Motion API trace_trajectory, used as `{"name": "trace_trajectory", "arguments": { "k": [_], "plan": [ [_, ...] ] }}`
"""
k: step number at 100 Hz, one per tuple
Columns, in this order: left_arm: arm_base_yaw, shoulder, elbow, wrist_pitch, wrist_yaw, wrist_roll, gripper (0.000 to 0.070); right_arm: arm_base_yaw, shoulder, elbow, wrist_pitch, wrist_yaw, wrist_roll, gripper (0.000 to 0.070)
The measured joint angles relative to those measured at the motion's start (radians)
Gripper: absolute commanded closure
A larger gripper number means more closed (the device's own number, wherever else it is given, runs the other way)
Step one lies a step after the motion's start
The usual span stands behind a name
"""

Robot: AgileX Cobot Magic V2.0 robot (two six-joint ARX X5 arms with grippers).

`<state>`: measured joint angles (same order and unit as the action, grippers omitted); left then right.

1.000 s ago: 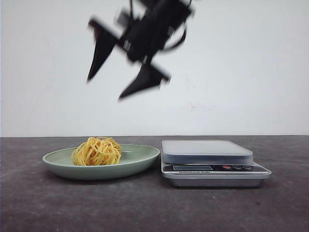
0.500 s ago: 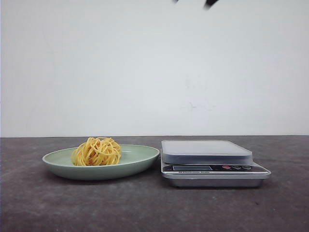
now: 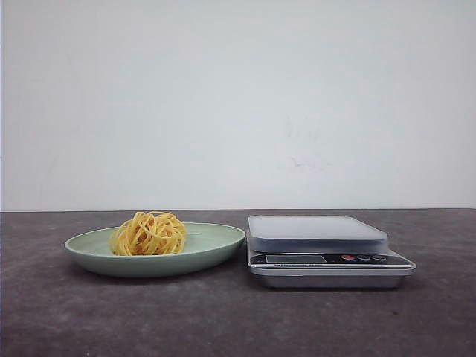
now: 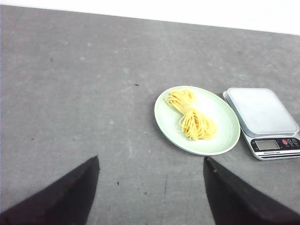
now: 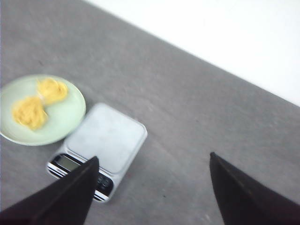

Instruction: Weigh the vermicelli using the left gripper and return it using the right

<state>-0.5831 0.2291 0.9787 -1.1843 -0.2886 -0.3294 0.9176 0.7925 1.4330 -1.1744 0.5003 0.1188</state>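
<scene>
The vermicelli (image 3: pixel 149 233), a yellow-orange noodle nest, lies on the pale green plate (image 3: pixel 216 244) left of the grey kitchen scale (image 3: pixel 320 234). It also shows in the left wrist view (image 4: pixel 192 119) and, blurred, in the right wrist view (image 5: pixel 33 105). The scale's platform is bare. Neither gripper shows in the front view. My left gripper (image 4: pixel 151 164) is open and empty, high above the table, well short of the plate. My right gripper (image 5: pixel 153 161) is open and empty, high above the table beside the scale (image 5: pixel 105 140).
A dark grey tabletop (image 3: pixel 89 312) runs under a white back wall. The plate (image 4: pixel 225 133) and scale (image 4: pixel 262 112) sit side by side, nearly touching. The scale's display and buttons (image 3: pixel 357 258) face the front.
The black gripper that hung above the plate a second ago has risen out of the top of the front view. Vermicelli, plate and scale have not moved.
</scene>
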Motion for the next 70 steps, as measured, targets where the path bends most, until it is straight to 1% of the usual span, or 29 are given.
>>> {"name": "trace_trajectory", "arguments": {
  "k": [18, 37, 45, 54, 59, 67, 68, 70],
  "plan": [
    [0.000, 0.000, -0.007, 0.037, 0.000, 0.007, 0.0272, 0.025, -0.237, -0.204, 0.051, 0.000, 0.020, 0.0231],
    [0.000, 0.000, -0.061, 0.095, 0.000, 0.020, 0.0273, 0.025, -0.415, -0.445, 0.190, -0.009, 0.041, 0.0231],
    [0.000, 0.000, -0.080, 0.135, 0.000, 0.023, 0.0291, 0.025, -0.441, -0.507, 0.244, -0.027, 0.047, 0.0231],
    [0.000, 0.000, -0.104, 0.183, 0.000, 0.023, 0.0352, 0.025, -0.441, -0.562, 0.307, -0.034, 0.048, 0.0240],
    [0.000, 0.000, -0.117, 0.198, 0.000, 0.023, 0.0359, 0.025, -0.436, -0.588, 0.340, -0.037, 0.049, 0.0276],
    [0.000, 0.000, -0.129, 0.209, 0.001, 0.023, 0.0361, 0.025, -0.431, -0.616, 0.389, -0.057, 0.053, 0.0410],
    [0.000, 0.000, -0.130, 0.209, 0.001, 0.023, 0.0365, 0.025, -0.430, -0.618, 0.395, -0.056, 0.053, 0.0437],
    [0.000, 0.000, -0.130, 0.209, 0.000, 0.023, 0.0387, 0.025, -0.428, -0.620, 0.404, -0.058, 0.054, 0.0526]
  ]
}}
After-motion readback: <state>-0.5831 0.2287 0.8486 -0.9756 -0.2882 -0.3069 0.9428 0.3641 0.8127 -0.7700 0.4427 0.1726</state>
